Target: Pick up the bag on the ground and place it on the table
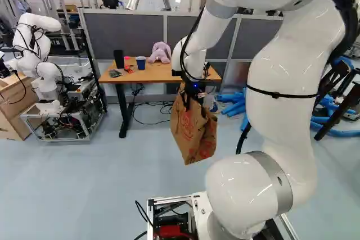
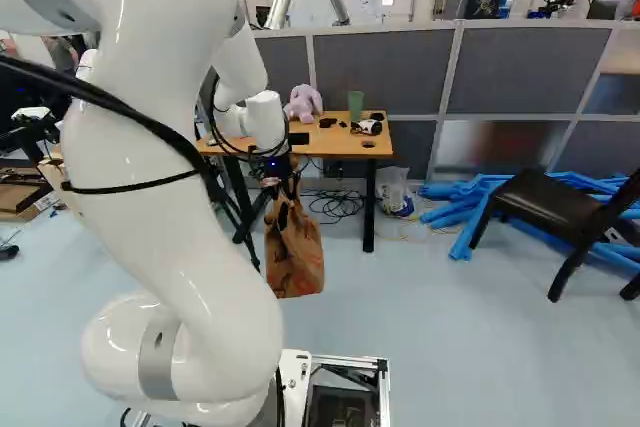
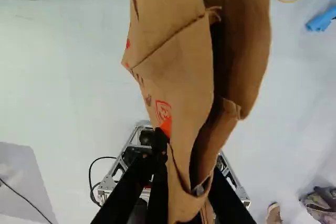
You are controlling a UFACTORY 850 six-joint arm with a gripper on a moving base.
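My gripper [image 1: 194, 89] is shut on the upper part of the brown paper bag [image 1: 194, 133], which hangs down above the floor. In the right base view the gripper [image 2: 276, 179] stands in front of the table, with the bag [image 2: 295, 252] below it. The wooden table [image 1: 153, 75] is behind the bag, its top about level with the gripper in that view. In the wrist view the gripper [image 3: 186, 184] has the bag's folded paper [image 3: 181, 77] between its fingers, partly hiding them.
On the table are a pink plush toy [image 1: 160, 52], a blue cup [image 1: 140, 63], a black cup [image 1: 118, 58] and small items. Another robot [image 1: 42, 54] stands at the left. Blue tubes [image 2: 465, 217] and a black chair [image 2: 555, 207] are to the right; cables lie under the table.
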